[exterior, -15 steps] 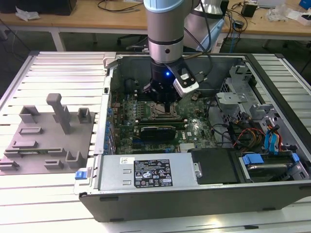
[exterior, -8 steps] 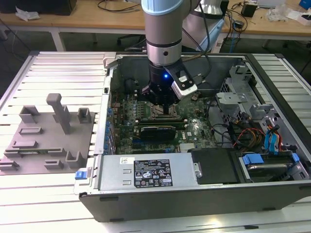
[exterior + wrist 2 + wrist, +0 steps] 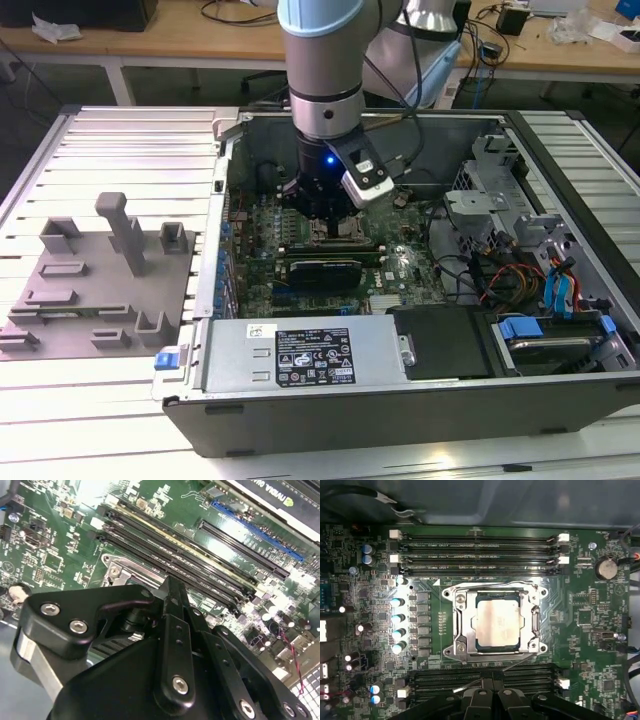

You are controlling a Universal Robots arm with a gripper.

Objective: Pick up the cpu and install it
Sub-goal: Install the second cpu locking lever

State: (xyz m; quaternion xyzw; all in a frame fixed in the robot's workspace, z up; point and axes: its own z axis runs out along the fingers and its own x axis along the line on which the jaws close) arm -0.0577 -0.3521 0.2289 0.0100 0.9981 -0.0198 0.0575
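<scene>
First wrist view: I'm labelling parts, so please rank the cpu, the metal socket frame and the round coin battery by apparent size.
1. metal socket frame
2. cpu, sitting inside the frame
3. round coin battery

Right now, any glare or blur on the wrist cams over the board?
First wrist view: the cpu top is washed pale by glare, and the capacitors beside the socket glow. Second wrist view: bright hotspots on the motherboard, and the gripper body looms soft up close.
</scene>
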